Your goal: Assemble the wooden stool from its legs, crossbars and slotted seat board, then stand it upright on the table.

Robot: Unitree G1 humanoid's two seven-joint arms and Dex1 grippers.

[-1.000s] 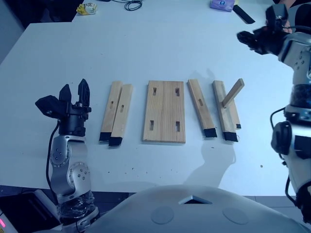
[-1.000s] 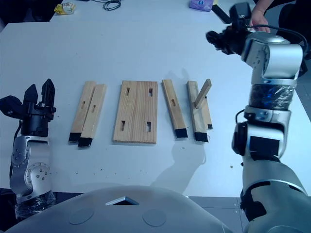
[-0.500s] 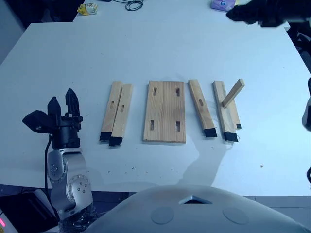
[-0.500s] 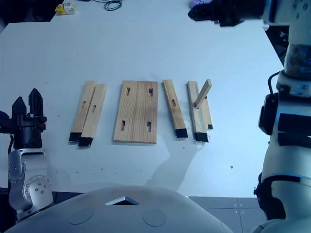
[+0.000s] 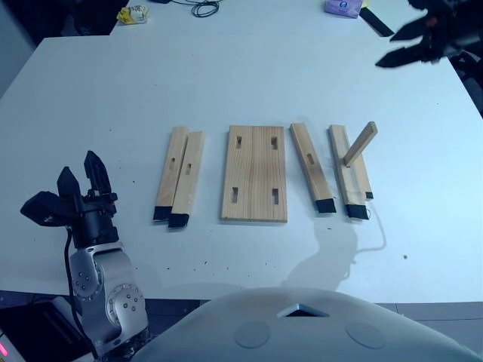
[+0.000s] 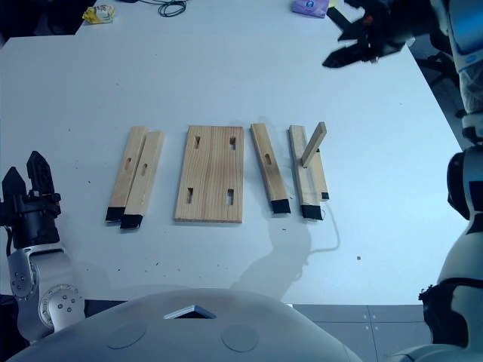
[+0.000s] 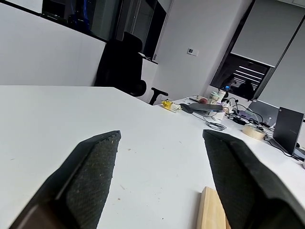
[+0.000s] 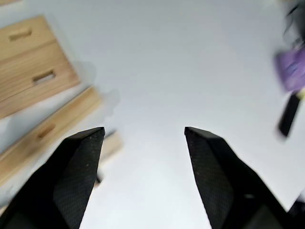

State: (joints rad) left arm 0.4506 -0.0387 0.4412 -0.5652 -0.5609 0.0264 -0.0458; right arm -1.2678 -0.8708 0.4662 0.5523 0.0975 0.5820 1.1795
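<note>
The slotted seat board (image 5: pixel 255 173) lies flat mid-table. Two legs (image 5: pixel 179 176) lie side by side to its left. To its right lie one leg (image 5: pixel 312 167) and another leg (image 5: pixel 347 171), and a short crossbar (image 5: pixel 359 143) leans tilted on the outer one. My left gripper (image 5: pixel 79 170) stands open near the front left edge, fingers up, apart from the wood; its wrist view shows the gripper (image 7: pixel 162 138) with a leg end (image 7: pixel 212 212) beyond. My right gripper (image 5: pixel 396 47) hangs open and empty high over the far right; its wrist view shows the gripper (image 8: pixel 143 131) above bare table.
A purple packet (image 5: pixel 343 7) and a black bar (image 5: pixel 377 23) lie at the table's far right edge. A yellow item (image 5: pixel 136 13) and a cable (image 5: pixel 205 7) sit at the far edge. Bare white table surrounds the parts.
My left gripper has drawn back toward the front left edge. My right arm has swung about high over the far right corner. The wooden parts have not moved.
</note>
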